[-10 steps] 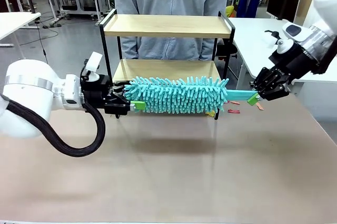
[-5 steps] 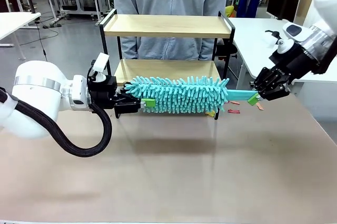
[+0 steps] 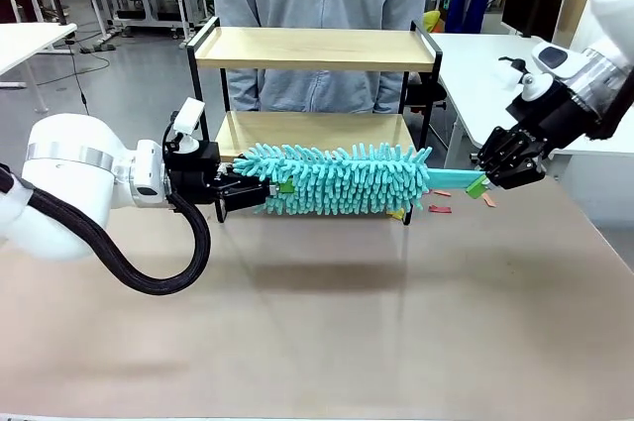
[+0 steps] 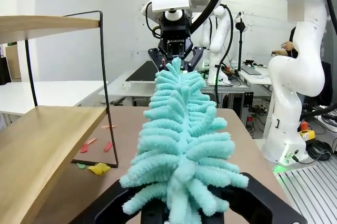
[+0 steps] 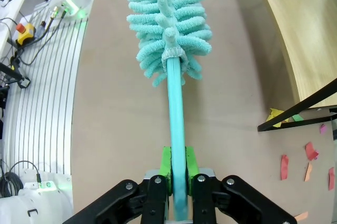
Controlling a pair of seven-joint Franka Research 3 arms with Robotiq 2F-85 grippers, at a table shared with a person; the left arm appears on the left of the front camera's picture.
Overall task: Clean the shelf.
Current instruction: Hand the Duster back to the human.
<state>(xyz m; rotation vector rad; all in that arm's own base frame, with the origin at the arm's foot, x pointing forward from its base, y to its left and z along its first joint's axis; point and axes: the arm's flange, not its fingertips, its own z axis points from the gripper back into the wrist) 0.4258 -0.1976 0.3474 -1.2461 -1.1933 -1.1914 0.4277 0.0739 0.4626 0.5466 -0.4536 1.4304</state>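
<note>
Front view: the small two-tier shelf of light wooden boards in a thin black metal frame [image 3: 309,50] stands at the far side of the brown table [image 3: 327,322], in front of the person. A teal fluffy microfibre duster [image 3: 342,179] hangs level in front of the lower board. The right gripper [image 3: 479,183] is clamped on the duster's flat teal handle [image 3: 451,179]. The left gripper [image 3: 280,189] has its fingers buried in the tuft end, pinching it. Red and yellow paper scraps [image 3: 438,208] lie near the shelf's right foot.

Left wrist view: the tufts rise straight out from between the black fingers [image 4: 263,203], which are closed on the duster. Risk: the grip here may hold only soft fibres, which may slip or tear loose.

Right wrist view: green pads [image 5: 166,162] grip the handle firmly near its end. Risk: with both arms on one tool, any mismatch in motion could bend the thin handle or twist it out of the pads. The shelf's lower board [image 5: 303,34] lies just beside the duster; a sideways drift could knock the light rack.
</note>
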